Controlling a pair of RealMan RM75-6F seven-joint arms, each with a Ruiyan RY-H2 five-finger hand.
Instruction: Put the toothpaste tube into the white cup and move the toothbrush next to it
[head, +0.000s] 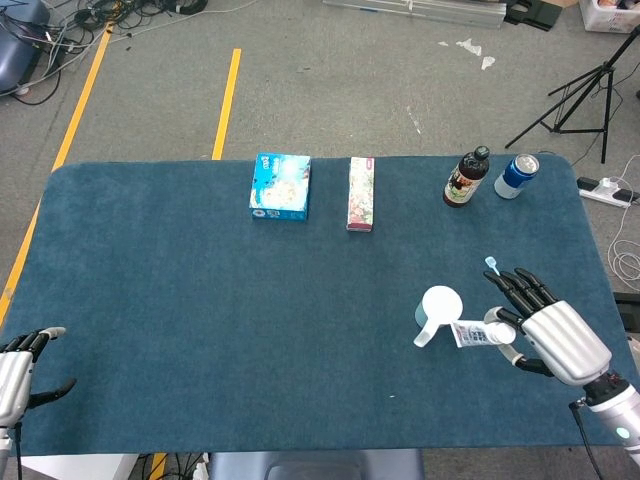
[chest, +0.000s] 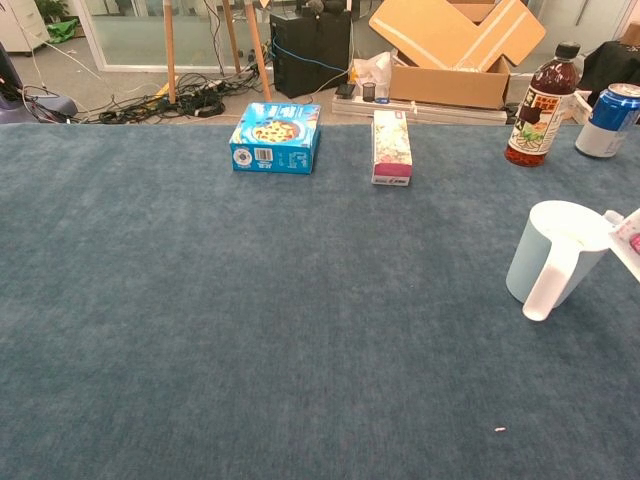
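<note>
Right robot hand (head: 548, 332) clamped on toothpaste tube (head: 473, 333), tube's long axis tilted, free end pointing at white cup (head: 438, 306) just beside. Toothbrush (head: 493, 266) beyond cup. Left robot hand (head: 18, 366) far off, fingers apart.

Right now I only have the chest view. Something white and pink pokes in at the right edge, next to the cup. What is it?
Observer: The toothpaste tube. The right hand holds it by the cap end, and that hand is outside your frame.
Operator: Is it in the cup?
Observer: No. In the head view, its free end lies beside the white cup, by the handle and outside the rim.
Operator: Left hand?
Observer: The left hand is at the near left corner of the table, fingers apart, holding nothing.
</note>
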